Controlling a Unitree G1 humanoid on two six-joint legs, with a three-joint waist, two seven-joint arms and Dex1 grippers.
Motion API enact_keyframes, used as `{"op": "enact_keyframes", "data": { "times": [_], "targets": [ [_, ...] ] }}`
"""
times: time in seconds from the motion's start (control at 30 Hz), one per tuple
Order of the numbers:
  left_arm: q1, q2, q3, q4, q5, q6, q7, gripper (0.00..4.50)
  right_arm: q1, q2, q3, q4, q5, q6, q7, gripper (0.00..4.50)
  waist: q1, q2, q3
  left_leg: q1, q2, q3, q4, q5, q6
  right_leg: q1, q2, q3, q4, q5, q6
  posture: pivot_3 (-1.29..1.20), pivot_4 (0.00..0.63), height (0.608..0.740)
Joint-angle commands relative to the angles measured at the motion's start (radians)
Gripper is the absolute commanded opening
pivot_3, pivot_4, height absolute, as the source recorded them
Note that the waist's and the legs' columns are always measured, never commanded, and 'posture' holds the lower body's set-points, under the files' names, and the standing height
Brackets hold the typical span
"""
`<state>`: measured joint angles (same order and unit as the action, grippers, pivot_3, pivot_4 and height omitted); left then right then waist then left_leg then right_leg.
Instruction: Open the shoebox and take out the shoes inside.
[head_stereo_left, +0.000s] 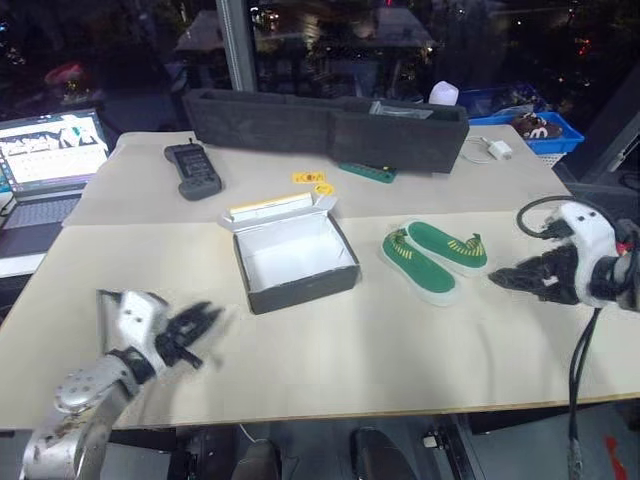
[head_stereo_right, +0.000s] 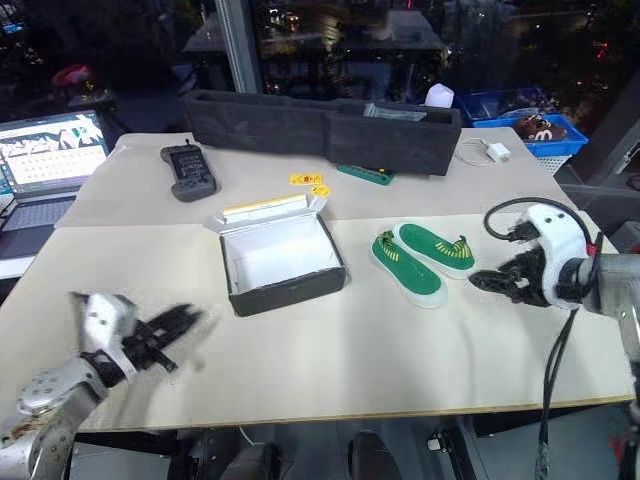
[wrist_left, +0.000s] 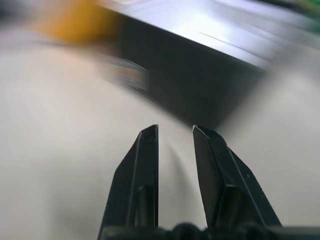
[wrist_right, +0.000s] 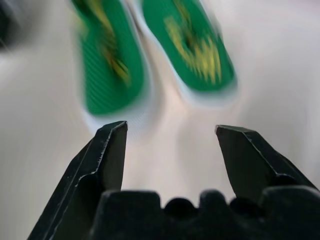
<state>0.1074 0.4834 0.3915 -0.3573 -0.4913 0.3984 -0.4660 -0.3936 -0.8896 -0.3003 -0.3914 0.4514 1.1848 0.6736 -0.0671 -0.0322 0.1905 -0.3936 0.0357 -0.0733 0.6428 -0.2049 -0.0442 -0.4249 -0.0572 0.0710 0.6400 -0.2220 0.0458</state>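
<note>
step in hand: judged to be the close of the task; both shoes lie outside the box, so what remains is to draw the arms clear without brushing them.
how to do it well: judged best to lift the right arm up and away from the shoes, not across them, and to keep the left arm off the box wall.
shoebox (head_stereo_left: 290, 255): small cardboard box, dark grey sides, white inside, yellow hinged lid folded back behind it; it stands open and empty near the middle of the pale tabletop (head_stereo_left: 400, 340).
shoes (head_stereo_left: 432, 258): pair of small flat green shoes with whitish edges, lying side by side on the table just right of the box, apart from it.
right gripper (head_stereo_left: 515, 277): fingers spread, holding nothing; it hangs just right of the shoes, not touching, pointing toward them and tilted downward.
left gripper (head_stereo_left: 195, 330): fingers slightly apart, holding nothing; it hovers left of the box, apart from it, roughly level and aimed toward its dark wall.
also on the table: long black foam tray (head_stereo_left: 330, 125) along the far edge.
</note>
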Motion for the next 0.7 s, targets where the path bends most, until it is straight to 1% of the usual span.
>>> {"op": "enact_keyframes", "data": {
  "times": [0.03,0.07,0.13,0.17,0.2,0.23,0.3,0.43,0.5,0.6,0.7],
  "targets": [
    [-0.042,-0.063,0.076,0.002,0.048,-0.001,0.193,1.14,0.051,0.124,-0.049,-0.156,-0.071,-0.108,-0.182,3.4,0.006,0.0,0.0,0.0,0.0,0.0,0.0,0.0,0.0,0.001,0.0,0.0,-0.001,0.0,0.001,0.0,0.15,0.715],
    [-0.064,-0.089,0.09,0.018,0.071,-0.011,0.252,1.14,0.088,0.172,-0.029,-0.18,-0.13,-0.171,-0.257,3.4,0.01,0.0,0.0,0.0,-0.001,0.0,0.0,0.0,0.0,0.001,-0.001,0.0,-0.001,0.001,0.001,0.0,0.15,0.715],
    [-0.096,-0.119,0.106,0.047,0.103,-0.026,0.329,1.14,0.146,0.228,0.011,-0.207,-0.225,-0.271,-0.36,3.4,0.024,0.0,0.0,-0.001,-0.002,0.0,0.0,0.0,0.0,0.001,-0.002,0.0,-0.003,0.001,0.002,0.0,0.15,0.715],
    [-0.12,-0.136,0.11,0.086,0.132,-0.055,0.372,1.14,0.189,0.309,0.002,-0.218,-0.27,-0.351,-0.444,3.4,0.032,0.0,0.0,-0.002,-0.002,0.0,0.0,0.0,0.0,0.0,-0.002,0.0,-0.004,0.001,0.002,0.0,0.15,0.715],
    [-0.136,-0.148,0.111,0.114,0.153,-0.075,0.399,1.14,0.218,0.366,-0.007,-0.224,-0.297,-0.408,-0.499,3.4,0.033,-0.001,-0.001,-0.003,-0.002,0.0,0.0,0.0,0.0,0.0,-0.002,0.0,-0.005,0.002,0.002,0.0,0.15,0.715],
    [-0.147,-0.155,0.109,0.14,0.164,-0.09,0.409,1.14,0.252,0.4,-0.009,-0.224,-0.33,-0.463,-0.539,3.4,0.034,-0.001,-0.001,-0.003,-0.002,-0.001,0.0,0.0,0.0,0.0,-0.001,-0.001,-0.005,0.002,0.002,0.0,0.15,0.715],
    [-0.151,-0.155,0.096,0.171,0.169,-0.102,0.391,1.14,0.315,0.395,0.018,-0.213,-0.4,-0.539,-0.558,3.4,0.043,-0.002,-0.002,-0.004,-0.002,-0.001,-0.001,0.0,0.0,0.0,-0.001,-0.001,-0.007,0.002,0.003,0.0,0.15,0.715],
    [-0.157,-0.143,0.077,0.223,0.184,-0.144,0.35,1.14,0.389,0.423,0.052,-0.174,-0.469,-0.629,-0.586,3.4,0.042,-0.002,-0.002,-0.005,-0.002,0.0,0.0,0.001,-0.001,0.0,-0.002,0.0,-0.009,0.004,0.003,0.0,0.15,0.715],
    [-0.163,-0.122,0.064,0.256,0.207,-0.171,0.328,1.14,0.431,0.395,0.09,-0.115,-0.546,-0.612,-0.604,3.4,0.042,-0.003,-0.003,-0.004,-0.002,0.0,0.0,0.001,-0.001,0.001,-0.002,0.0,-0.009,0.004,0.003,0.0,0.15,0.715],
    [-0.189,-0.118,0.058,0.271,0.192,-0.182,0.311,1.14,0.444,0.428,0.008,-0.087,-0.511,-0.649,-0.613,3.4,0.042,-0.003,-0.003,-0.002,-0.001,0.0,0.0,0.001,-0.001,0.002,-0.002,-0.001,-0.008,0.001,-0.002,0.0,0.15,0.715],
    [-0.211,-0.121,0.051,0.297,0.188,-0.19,0.302,1.14,0.443,0.422,0.006,-0.068,-0.52,-0.682,-0.598,3.4,0.041,-0.003,-0.003,-0.003,-0.002,0.0,0.0,0.001,-0.001,0.002,-0.002,0.0,-0.008,0.003,0.001,0.0,0.15,0.715]
  ]
}}
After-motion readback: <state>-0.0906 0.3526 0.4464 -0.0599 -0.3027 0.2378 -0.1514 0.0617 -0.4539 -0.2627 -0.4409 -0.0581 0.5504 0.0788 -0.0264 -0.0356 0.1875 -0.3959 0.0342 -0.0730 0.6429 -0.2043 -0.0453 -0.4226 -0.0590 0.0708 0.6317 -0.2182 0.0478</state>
